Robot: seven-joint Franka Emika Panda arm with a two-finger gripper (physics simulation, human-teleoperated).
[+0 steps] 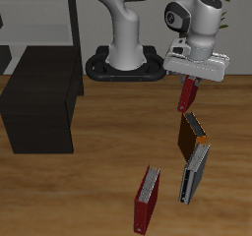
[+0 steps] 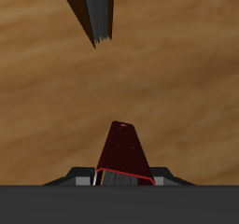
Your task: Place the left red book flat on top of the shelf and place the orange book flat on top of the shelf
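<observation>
Gripper (image 1: 188,80) was clamped on the left red book (image 1: 186,95), lifted clear of the table (image 1: 98,191), far from the black shelf (image 1: 39,102). Just nearer the front stood the orange book (image 1: 191,137). No readable writing showed anywhere.

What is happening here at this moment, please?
The robot arm's tool is shut on the left red book and holds it in the air above the wooden table. The orange book waits on the table, beside a grey slim book and a darker crimson book. The black shelf has nothing on its top yet.
</observation>
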